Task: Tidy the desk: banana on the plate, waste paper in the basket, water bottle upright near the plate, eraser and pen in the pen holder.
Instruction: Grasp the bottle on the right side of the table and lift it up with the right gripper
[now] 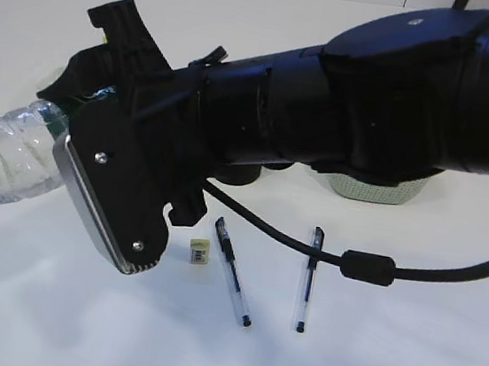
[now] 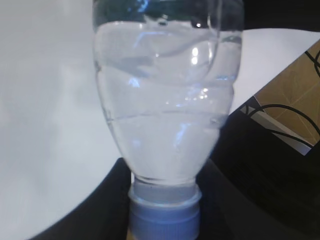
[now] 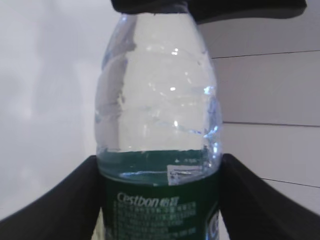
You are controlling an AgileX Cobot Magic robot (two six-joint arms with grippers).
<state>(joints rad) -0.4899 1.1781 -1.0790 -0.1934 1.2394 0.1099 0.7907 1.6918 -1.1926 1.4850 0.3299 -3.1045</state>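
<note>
Both pincers were at the bottle (image 1: 12, 150): left pincer (image 2: 165, 220) clamped at the cap, right pincer (image 3: 160, 200) still closing around the label. Bottle probably lay tilted above the counter (image 1: 401, 363); a release could've dropped it onto the eraser (image 1: 200, 250) beside the right pincer.

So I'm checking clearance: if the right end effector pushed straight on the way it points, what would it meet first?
Probably the left end effector, the dark shape at the far end of the water bottle it holds; depth is unclear.

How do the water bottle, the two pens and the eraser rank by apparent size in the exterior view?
1. Water bottle, largest, though partly hidden by the arm and nearer the camera.
2. Left pen and right pen: about alike, not ranked apart.
3. Eraser, clearly smallest.
</note>
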